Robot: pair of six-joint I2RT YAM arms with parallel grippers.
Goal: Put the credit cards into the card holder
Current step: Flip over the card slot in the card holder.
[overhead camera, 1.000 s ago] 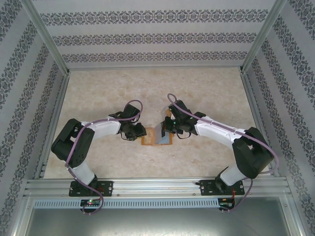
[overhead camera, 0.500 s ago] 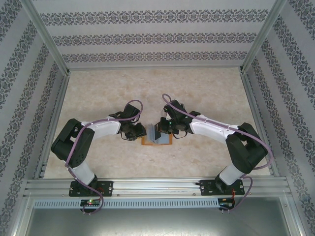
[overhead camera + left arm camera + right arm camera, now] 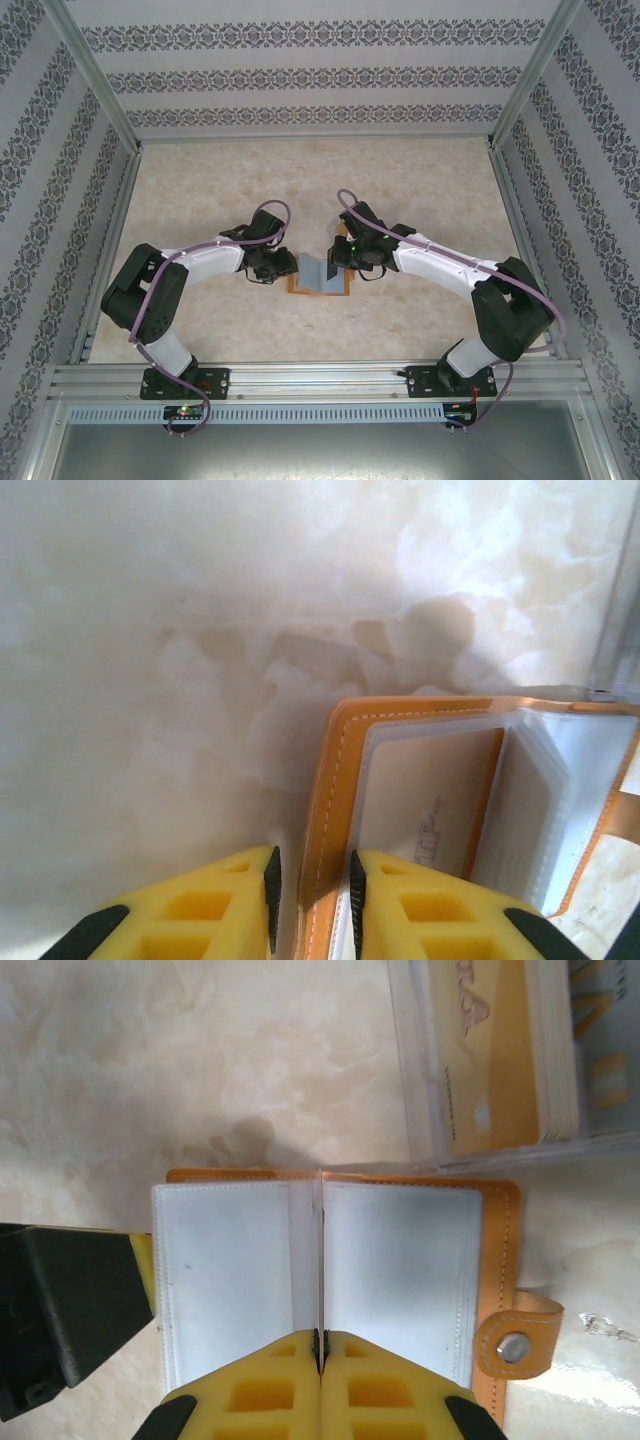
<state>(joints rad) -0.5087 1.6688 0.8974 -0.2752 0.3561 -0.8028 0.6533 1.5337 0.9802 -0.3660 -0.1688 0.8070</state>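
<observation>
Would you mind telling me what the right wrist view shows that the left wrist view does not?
Right wrist: a clear box holding orange-yellow cards, the clasp tab, and the right gripper shut on a sleeve page. Left wrist: the left gripper straddling the holder's orange cover edge. Both: the open card holder on the marbled table.

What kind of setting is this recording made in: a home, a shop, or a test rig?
Most likely a purpose-built test cell, not a home: an aluminium frame edges the marble-look table, patterned wall panels enclose it, and two arms work on a card holder.
</observation>
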